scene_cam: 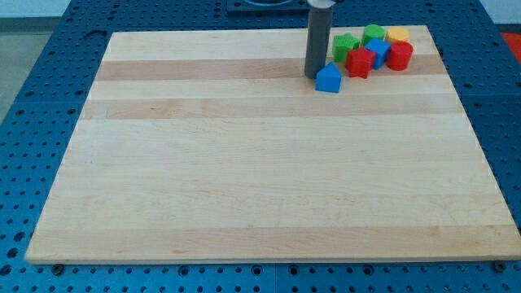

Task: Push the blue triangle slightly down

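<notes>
The blue triangle (pixel 328 79) sits near the counter's (pixel 244 179) top edge, right of centre. My tip (pixel 313 76) touches its left side. This rod end effector has no jaws. Red (pixel 358 63), green (pixel 345 44), blue (pixel 377 52) and yellow (pixel 398 35) blocks cluster just right.

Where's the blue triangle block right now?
The blue triangle block sits near the wooden board's top edge, right of centre, touching my tip on its left, with the red block upper right.
</notes>
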Motion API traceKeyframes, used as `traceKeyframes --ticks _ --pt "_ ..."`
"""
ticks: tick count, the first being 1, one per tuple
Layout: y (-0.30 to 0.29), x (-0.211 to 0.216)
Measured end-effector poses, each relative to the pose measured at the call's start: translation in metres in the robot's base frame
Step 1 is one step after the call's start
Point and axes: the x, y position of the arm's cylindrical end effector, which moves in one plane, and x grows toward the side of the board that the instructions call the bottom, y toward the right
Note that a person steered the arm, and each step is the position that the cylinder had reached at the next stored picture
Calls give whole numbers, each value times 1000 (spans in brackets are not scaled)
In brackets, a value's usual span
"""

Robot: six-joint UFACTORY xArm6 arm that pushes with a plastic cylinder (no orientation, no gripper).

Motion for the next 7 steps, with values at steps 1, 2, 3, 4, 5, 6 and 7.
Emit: traceKeyframes --ticks 1,2,3,4,5,6,7 --pt "-8 12" --pt "-20 4" --pt "-36 23" --pt "-36 19" --pt "-36 -7" --pt "-30 -23" --pt "-20 -39"
